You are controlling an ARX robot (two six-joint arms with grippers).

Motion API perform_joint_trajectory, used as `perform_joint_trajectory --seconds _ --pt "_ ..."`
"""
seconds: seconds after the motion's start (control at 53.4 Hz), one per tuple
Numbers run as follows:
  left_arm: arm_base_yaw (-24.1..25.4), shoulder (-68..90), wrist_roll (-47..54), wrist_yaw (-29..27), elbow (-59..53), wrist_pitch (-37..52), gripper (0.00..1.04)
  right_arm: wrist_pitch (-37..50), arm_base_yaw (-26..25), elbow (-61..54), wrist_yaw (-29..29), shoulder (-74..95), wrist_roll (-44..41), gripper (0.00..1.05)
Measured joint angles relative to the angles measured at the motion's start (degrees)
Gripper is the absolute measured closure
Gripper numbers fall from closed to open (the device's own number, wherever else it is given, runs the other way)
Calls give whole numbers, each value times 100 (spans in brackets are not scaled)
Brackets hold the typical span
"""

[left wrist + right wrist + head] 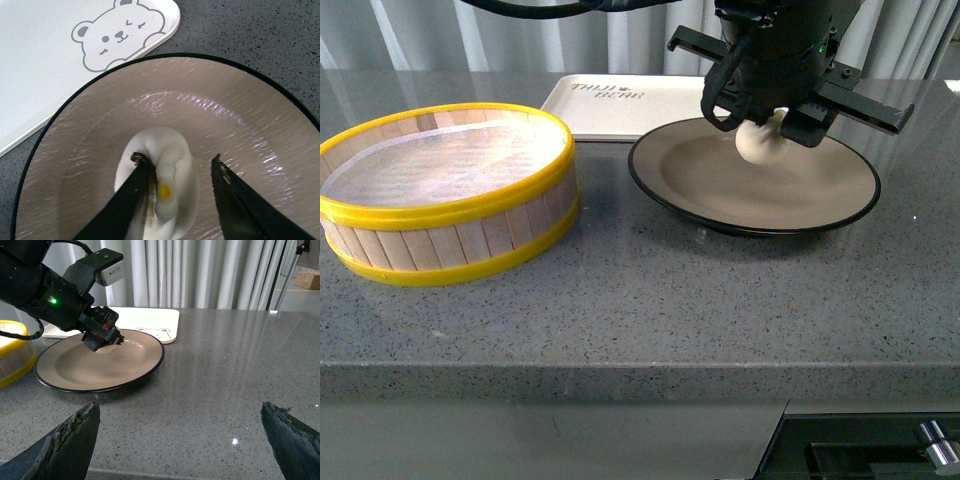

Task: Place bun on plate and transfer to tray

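The cream-white bun (167,175) lies on the beige, black-rimmed plate (240,125), toward its far side in the front view. My left gripper (176,158) hangs over it, open. One black finger (131,190) presses against the bun's pleated top and the other stands apart from it. From the front, the bun (757,143) peeks out under the left gripper (770,125) above the plate (720,190). The white tray (610,105) lies just behind the plate; its bear drawing (117,37) shows. My right gripper (178,407) is open over bare counter, short of the plate (75,370).
A round yellow-rimmed steamer basket (445,190) stands on the left of the grey stone counter. The left arm's black body (55,295) leans over the plate. The counter's front edge (620,370) runs close to me, and curtains hang behind.
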Motion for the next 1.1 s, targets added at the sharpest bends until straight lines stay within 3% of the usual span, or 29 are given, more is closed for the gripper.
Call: perform_joint_trajectory --seconds 0.393,0.767,1.104 --pt "70 -15 -11 13 -94 -74 6 0 0 0 -2 0 0 8" --pt "243 -313 -155 74 -168 -74 7 0 0 0 -2 0 0 8" --pt "1023 -1502 -691 107 -546 160 7 0 0 0 -2 0 0 8"
